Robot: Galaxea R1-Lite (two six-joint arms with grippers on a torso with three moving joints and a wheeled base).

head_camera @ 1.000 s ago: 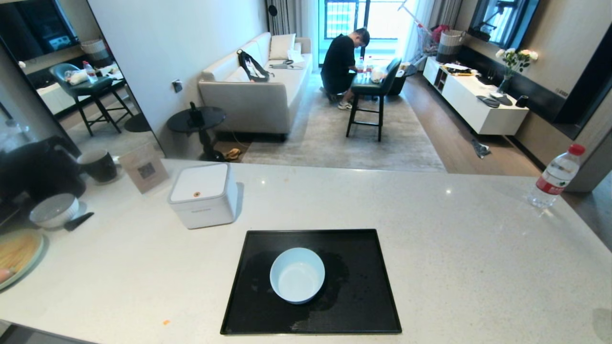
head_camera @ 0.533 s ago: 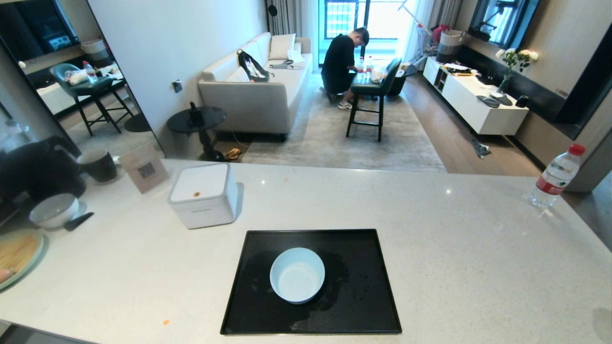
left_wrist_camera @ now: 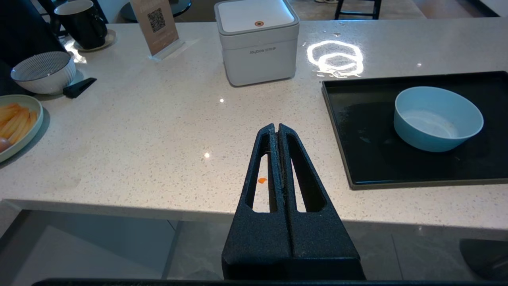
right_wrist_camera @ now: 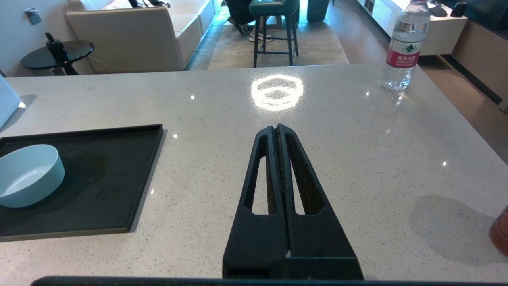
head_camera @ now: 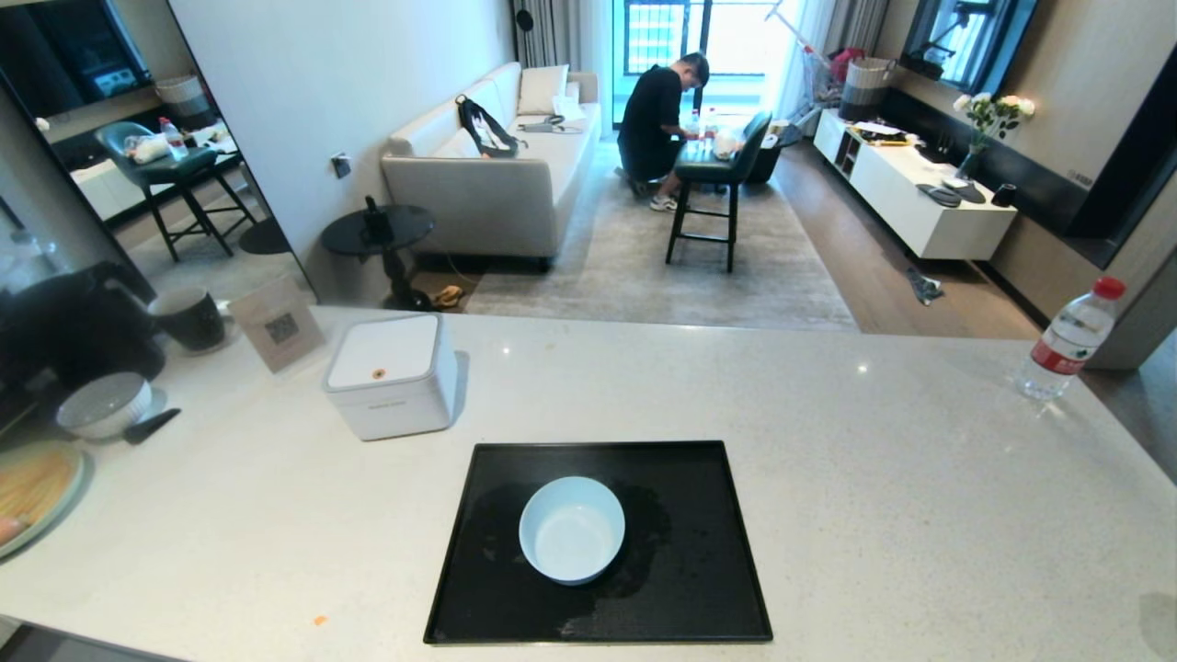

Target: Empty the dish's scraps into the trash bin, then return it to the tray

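Nearest the robot, just off the counter's front edge, both arms are sitting parked: the left gripper (left_wrist_camera: 276, 128) is showing its black jaws pressed fully together on nothing, and the right gripper (right_wrist_camera: 274, 129) is doing the same, empty and sealed tight. A tiny orange crumb (left_wrist_camera: 262, 180) is lying on the speckled white stone counter (head_camera: 874, 460) just beyond the left gripper's tip.

Further in, the large glossy black rectangular tray (head_camera: 699, 552) is lying with its long axis running across the robot's front, and the small smooth pale-blue round bowl (head_camera: 571, 529) is standing upright on it, a little left of centre, mouth facing straight up. Being round, it is offering no long axis. Its inside is looking bare; no scraps are showing, and no steel trash bin is appearing in any view.

Judging from this, the task is looking finished, with the dish emptied and resting on the tray, so nothing further seems called for beyond keeping both arms clear.

Beyond the tray a white cube-shaped box (head_camera: 391, 375) is standing on the left, a clear water bottle with a red cap (head_camera: 1071, 338) at the far right, and a person (head_camera: 655, 119) is sitting across the room
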